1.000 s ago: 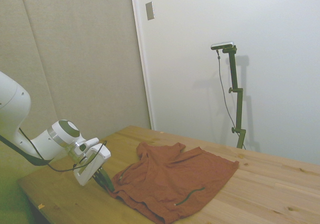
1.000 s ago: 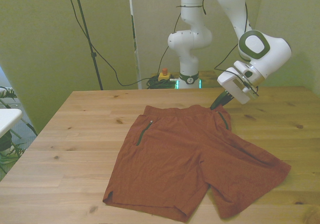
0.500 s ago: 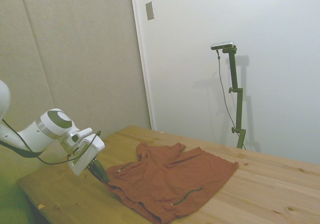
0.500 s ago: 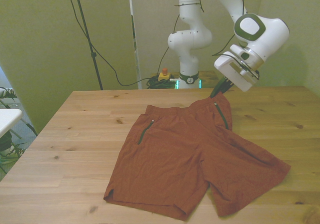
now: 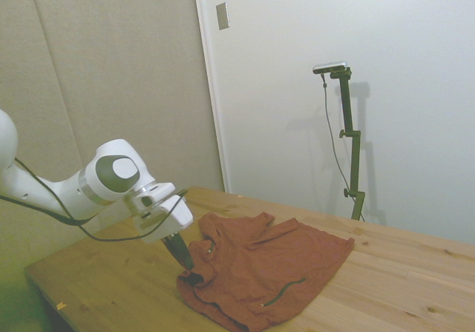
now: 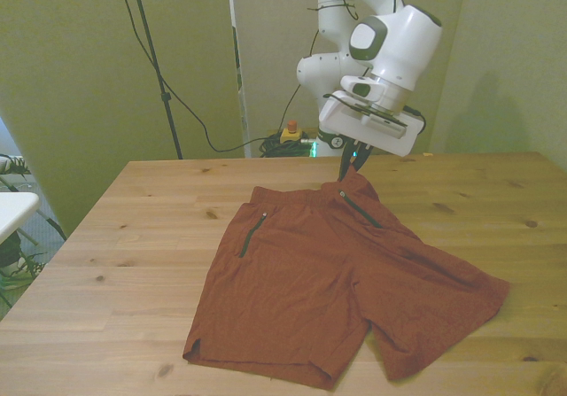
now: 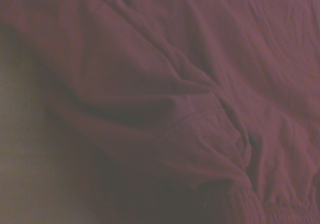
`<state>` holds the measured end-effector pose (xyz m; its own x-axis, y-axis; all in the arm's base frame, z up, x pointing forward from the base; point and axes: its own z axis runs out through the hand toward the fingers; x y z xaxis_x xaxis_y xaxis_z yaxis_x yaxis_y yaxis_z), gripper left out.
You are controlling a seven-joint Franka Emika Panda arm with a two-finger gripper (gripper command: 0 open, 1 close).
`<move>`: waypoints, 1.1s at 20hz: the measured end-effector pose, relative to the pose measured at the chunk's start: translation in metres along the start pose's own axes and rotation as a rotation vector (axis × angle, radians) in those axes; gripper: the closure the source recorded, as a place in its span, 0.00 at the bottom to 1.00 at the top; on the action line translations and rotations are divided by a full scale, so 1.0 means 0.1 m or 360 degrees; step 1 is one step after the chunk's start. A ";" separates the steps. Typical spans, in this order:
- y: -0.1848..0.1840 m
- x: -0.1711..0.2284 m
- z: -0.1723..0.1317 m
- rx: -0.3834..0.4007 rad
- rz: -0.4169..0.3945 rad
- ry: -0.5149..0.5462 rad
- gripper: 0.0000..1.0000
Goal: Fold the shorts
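Robot lab: arm base (image 6: 335, 104), trailing cables (image 6: 190, 112).

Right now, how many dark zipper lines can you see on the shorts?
2. One zipper lies toward the front view's left of the shorts; the other zipper runs just below the claw. Folds may hide more.

Shorts (image 6: 328, 281) rust-red, plain, with thin dark zipper lines; same fabric reads dull maroon in wrist view (image 7: 165, 98). Arm white with grey joint caps. Fingers (image 5: 180, 253) dark. Desk (image 6: 133, 236) light wood, knots and grain.
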<state>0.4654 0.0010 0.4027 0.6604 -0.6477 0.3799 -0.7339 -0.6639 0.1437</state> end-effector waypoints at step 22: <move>0.93 1.12 -0.07 0.0322 0.0340 -0.0607 1.00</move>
<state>0.4699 -0.1306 0.4646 0.5371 -0.8434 0.0141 -0.8388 -0.5358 -0.0962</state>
